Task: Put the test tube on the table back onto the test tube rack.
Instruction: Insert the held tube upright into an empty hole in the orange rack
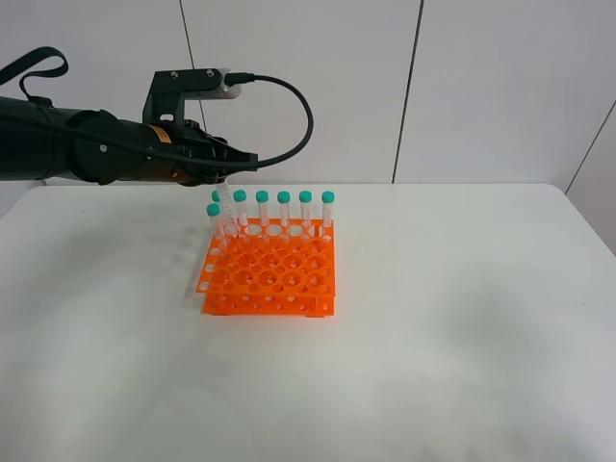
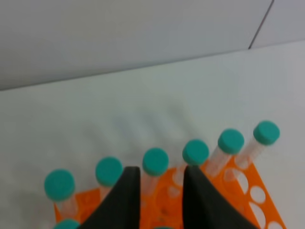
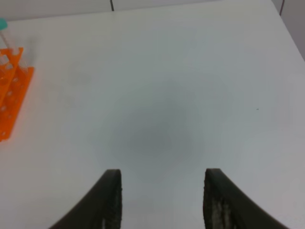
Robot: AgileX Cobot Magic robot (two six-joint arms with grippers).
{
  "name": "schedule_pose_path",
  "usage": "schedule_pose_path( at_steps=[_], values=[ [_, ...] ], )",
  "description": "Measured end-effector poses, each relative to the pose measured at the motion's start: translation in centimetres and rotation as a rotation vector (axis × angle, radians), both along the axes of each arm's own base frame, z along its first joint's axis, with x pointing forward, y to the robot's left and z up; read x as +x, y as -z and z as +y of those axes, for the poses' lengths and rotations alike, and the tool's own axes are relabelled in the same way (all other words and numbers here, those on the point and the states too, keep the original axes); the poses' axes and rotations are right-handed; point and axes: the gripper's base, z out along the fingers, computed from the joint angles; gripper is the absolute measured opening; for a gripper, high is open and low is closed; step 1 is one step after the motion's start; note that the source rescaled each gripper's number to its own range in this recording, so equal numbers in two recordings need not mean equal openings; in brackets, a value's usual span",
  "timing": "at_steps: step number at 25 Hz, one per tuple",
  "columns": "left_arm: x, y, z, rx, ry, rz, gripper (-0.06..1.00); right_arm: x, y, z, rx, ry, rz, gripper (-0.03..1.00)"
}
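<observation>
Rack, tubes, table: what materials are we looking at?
Rack: likely moulded plastic, uniform bright orange with a slight gloss. Tubes: clear plastic or glass, can't tell which; see-through walls with printed marks. Caps: opaque teal, probably plastic. Table: smooth matte white top, likely laminate; core not visible.

The big white table has a smooth, plain top and sharp corners at the back. One thing sits right on it: a bright orange plastic rack. It is square, with rows of round holes on top and small holes in its sides. The rack sits flat, left of the middle and nearer the back edge of the table.
</observation>
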Motion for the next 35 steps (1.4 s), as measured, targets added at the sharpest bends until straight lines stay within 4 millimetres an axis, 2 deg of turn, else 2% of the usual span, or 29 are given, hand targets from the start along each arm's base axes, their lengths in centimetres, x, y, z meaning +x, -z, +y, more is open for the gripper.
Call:
schedule_pose_path(
  at_steps=[10, 16, 22, 35],
  values=[
    [1.7, 2.0, -0.6, -0.012, -0.008, -0.043, 0.0, 0.0, 0.0, 0.1, 0.006, -0.004, -0.001, 0.75],
    [2.8, 4.1, -1.0, 0.001, -0.009, -0.019, 0.0, 0.0, 0.0, 0.1, 0.007, -0.004, -0.001, 0.75],
    [3.5, 4.0, -1.2, 0.003, -0.002, -0.05, 0.0, 0.0, 0.0, 0.1, 0.008, -0.005, 0.001, 0.75],
    [4.7, 4.6, 0.4, 0.031, -0.029, -0.051, 0.0, 0.0, 0.0, 0.1, 0.012, -0.007, 0.0, 0.75]
  ],
)
